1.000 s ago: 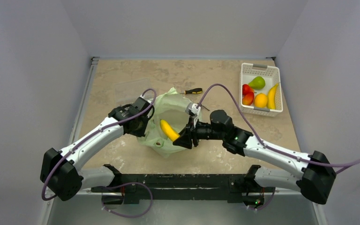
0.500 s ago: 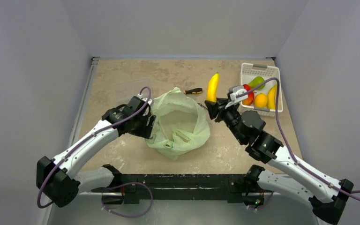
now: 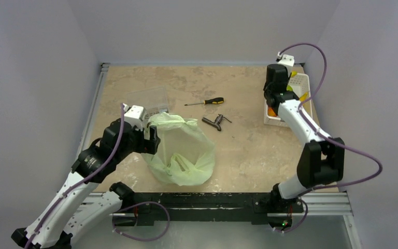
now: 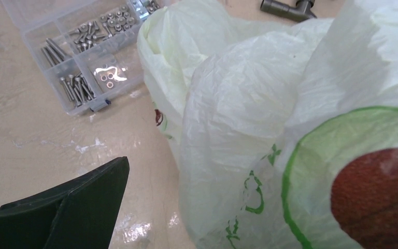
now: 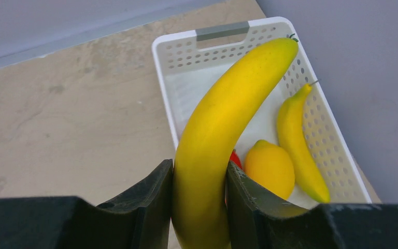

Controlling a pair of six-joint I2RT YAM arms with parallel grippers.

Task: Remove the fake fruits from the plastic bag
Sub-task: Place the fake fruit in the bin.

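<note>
- The left gripper [image 3: 153, 139] stood against the left flank of the plastic bag [image 3: 184, 150], low and left of centre in the overhead view. Its jaws were apart: the wrist view caught one black finger [image 4: 83, 202] far in the lower left corner, while the other was hidden behind the bag.
- The bag filled the right half of that wrist view. It was thin, crinkled, translucent pale green film bearing a green-outlined print with a brown-red oval [image 4: 378, 192]. No fruit could be made out inside it.
- Around the bag lay a clear compartment box [image 4: 83, 57] of steel screws and washers at upper left, and a grey metal T-shaped piece [image 3: 215, 122] just to the bag's upper right.
- Further up lay a screwdriver [image 3: 207, 101] with a yellow-and-black handle.
- All of these rested on a glossy beige, stone-patterned tabletop [image 3: 249, 150].
- The right gripper [image 5: 199, 176] was clamped on a smooth, glossy yellow banana [image 5: 228, 119], its black fingers pressing both sides of the lower end.
- The banana curved up over the white slotted basket [image 5: 173, 37] at the upper right of the table (the right arm hid most of the basket from above).
- Inside the basket lay a second, slimmer banana [image 5: 298, 140] along the right wall and a rounded orange-yellow fruit [image 5: 269, 167] beside it.
- A sliver of a red fruit [image 5: 235, 157] showed behind the held banana.
</note>
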